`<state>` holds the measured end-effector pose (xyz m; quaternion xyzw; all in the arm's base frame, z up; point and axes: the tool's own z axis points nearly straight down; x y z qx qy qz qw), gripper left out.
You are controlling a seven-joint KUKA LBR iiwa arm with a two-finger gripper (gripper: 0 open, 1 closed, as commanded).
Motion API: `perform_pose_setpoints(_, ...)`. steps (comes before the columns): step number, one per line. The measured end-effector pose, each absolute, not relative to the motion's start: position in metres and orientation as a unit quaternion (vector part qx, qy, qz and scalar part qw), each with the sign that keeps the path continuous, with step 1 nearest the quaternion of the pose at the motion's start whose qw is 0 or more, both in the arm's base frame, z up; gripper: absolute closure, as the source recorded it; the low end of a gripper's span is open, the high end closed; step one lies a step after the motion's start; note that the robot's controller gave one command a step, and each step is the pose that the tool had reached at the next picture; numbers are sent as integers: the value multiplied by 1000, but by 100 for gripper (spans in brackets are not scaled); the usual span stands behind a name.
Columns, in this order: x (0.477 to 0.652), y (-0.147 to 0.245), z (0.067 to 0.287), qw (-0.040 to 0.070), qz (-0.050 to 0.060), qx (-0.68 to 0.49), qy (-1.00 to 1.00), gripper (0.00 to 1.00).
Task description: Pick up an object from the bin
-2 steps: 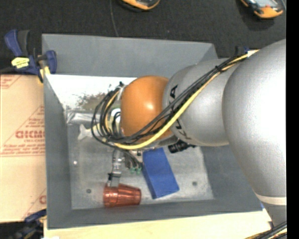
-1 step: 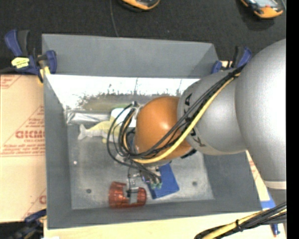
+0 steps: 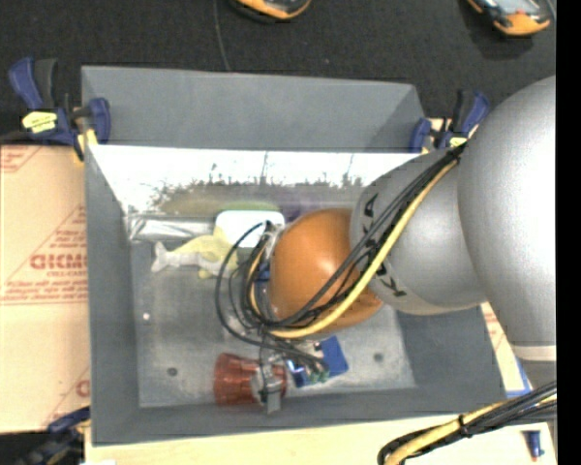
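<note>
The arm reaches in from the right, its gripper (image 3: 269, 392) low by the near wall of the bin (image 3: 111, 289), at the right end of a red cup (image 3: 234, 378) lying there, a blue thing (image 3: 333, 356) just beside; whether it grips cannot be told.

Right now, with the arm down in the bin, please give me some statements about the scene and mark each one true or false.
1. The gripper is low by the near wall of the bin, beside a red thing. True.
2. A blue thing lies to the view's left of the red thing. False: it lies to its right.
3. A pale yellow thing lies in the view's left half of the bin. True.
4. The arm reaches in from the view's left. False: it comes from the right.
5. The red thing lies against the far wall. False: it lies by the near wall.
</note>
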<state>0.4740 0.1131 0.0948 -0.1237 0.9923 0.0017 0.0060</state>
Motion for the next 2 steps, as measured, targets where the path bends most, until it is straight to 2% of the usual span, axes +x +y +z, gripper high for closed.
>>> perform_pose_setpoints(1, 489, 82, 83, 4, 2, -57, 998, 0)
perform_pose_setpoints(2, 487, 86, 78, 3, 2, -67, 998, 0)
